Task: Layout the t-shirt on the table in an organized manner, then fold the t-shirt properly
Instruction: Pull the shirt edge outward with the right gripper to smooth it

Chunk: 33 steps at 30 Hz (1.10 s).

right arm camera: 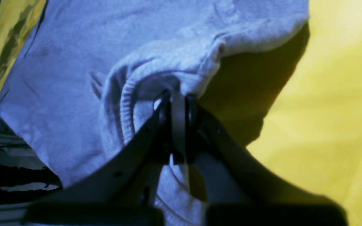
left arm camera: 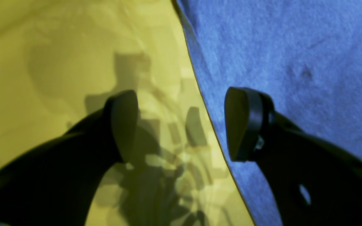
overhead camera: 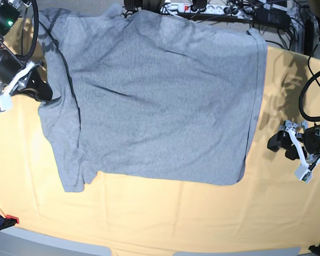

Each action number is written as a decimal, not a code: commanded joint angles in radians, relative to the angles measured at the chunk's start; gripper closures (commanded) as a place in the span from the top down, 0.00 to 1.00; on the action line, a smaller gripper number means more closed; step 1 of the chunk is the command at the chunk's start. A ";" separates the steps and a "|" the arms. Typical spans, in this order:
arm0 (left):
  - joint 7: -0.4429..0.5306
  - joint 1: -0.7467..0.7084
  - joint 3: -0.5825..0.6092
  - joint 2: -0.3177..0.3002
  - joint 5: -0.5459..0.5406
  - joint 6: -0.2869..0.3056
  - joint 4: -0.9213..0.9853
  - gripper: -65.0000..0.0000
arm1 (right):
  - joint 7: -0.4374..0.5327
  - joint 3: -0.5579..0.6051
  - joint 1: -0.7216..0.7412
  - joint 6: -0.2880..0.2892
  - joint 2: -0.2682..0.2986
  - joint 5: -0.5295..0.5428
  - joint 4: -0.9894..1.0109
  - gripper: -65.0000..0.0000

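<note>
Now R claw (right arm camera: 178, 108) pinches t-shirt (overhead camera: 160, 96) collar, L claw (left arm camera: 181, 125) gapes over table (overhead camera: 149, 224).

t-shirt (overhead camera: 160, 101) top edge cut off, lettering hidden underneath

Tangled black cables (overhead camera: 288, 29) and a white power strip (overhead camera: 176, 7) (far edge), grey floor (overhead camera: 42, 246) below.

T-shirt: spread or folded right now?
Spread. The t-shirt lies open across the table, plain side up, one sleeve sticking out, no fold made yet.
</note>
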<state>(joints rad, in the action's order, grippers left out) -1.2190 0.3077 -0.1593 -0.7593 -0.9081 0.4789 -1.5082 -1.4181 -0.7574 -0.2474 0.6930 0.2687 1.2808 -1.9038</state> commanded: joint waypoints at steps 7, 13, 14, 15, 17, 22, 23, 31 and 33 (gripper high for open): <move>0.022 0.022 -0.013 -0.022 -0.009 0.000 -0.012 0.67 | 0.022 -0.009 -0.064 0.005 0.020 -0.146 -0.017 0.00; 0.021 0.022 -0.013 -0.022 -0.010 0.000 -0.012 0.67 | 0.022 -0.009 -0.063 0.005 0.019 -0.218 -0.017 0.00; 0.021 0.022 -0.013 -0.022 -0.010 0.000 -0.012 0.67 | 0.022 -0.009 -0.063 0.005 0.019 -0.214 -0.017 0.00; 0.021 0.022 -0.013 -0.022 -0.010 0.000 -0.012 0.67 | 0.022 -0.009 -0.063 0.005 0.019 -0.208 -0.017 0.00; 0.021 0.022 -0.013 -0.022 -0.010 0.000 -0.012 0.67 | 0.022 -0.009 -0.063 0.005 0.019 -0.204 -0.017 0.11; 0.014 0.022 -0.013 -0.022 -0.010 0.000 -0.012 0.67 | 0.022 -0.009 -0.063 0.005 0.019 -0.204 -0.017 0.31; 0.014 0.022 -0.013 -0.022 -0.010 0.000 -0.012 0.67 | 0.022 -0.009 -0.063 0.005 0.019 -0.204 -0.017 0.31; 0.014 0.022 -0.013 -0.022 -0.010 -0.001 -0.012 0.67 | 0.063 0.013 -0.063 0.005 -0.026 -0.169 -0.011 0.41; 0.014 0.022 -0.013 -0.022 -0.010 0.000 -0.012 0.67 | 0.065 0.019 -0.063 0.005 -0.025 -0.153 -0.011 0.51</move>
<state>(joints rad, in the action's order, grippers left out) -1.2228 0.3077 -0.1593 -0.7593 -0.9085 0.4789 -1.5082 -1.3720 -0.7338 -0.3149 0.6930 0.2272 1.1053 -1.9018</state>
